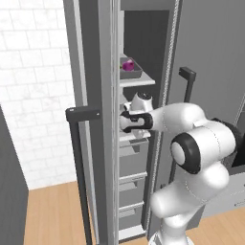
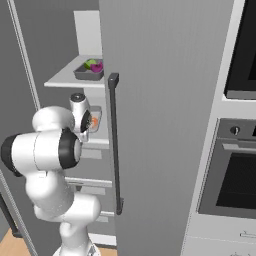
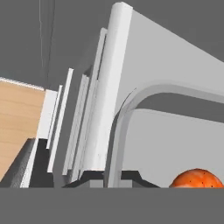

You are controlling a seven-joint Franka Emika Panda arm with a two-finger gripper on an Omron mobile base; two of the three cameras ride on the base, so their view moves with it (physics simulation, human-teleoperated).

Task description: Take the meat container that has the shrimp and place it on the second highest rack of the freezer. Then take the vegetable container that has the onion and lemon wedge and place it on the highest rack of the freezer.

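The freezer (image 1: 95, 57) stands open. On its highest rack (image 1: 139, 81) sits a dark grey vegetable container (image 2: 89, 74) holding the magenta onion (image 1: 128, 65) and the green lemon wedge (image 2: 90, 63). My gripper (image 3: 111, 177) reaches in at the second highest rack (image 2: 97, 142) and is shut on the rim of the white meat container (image 3: 127, 109). The orange shrimp (image 3: 197, 178) lies inside that container, just beside my fingers. From the right base view the meat container (image 2: 95, 120) shows at the hand, just above the shelf.
The freezer's door (image 2: 165, 100) with its dark bar handle (image 2: 114, 140) stands close on the arm's right. The other door's handle (image 1: 79, 115) is at the left. Drawers (image 1: 131, 162) fill the freezer's lower part. A built-in oven (image 2: 235, 185) is at the far right.
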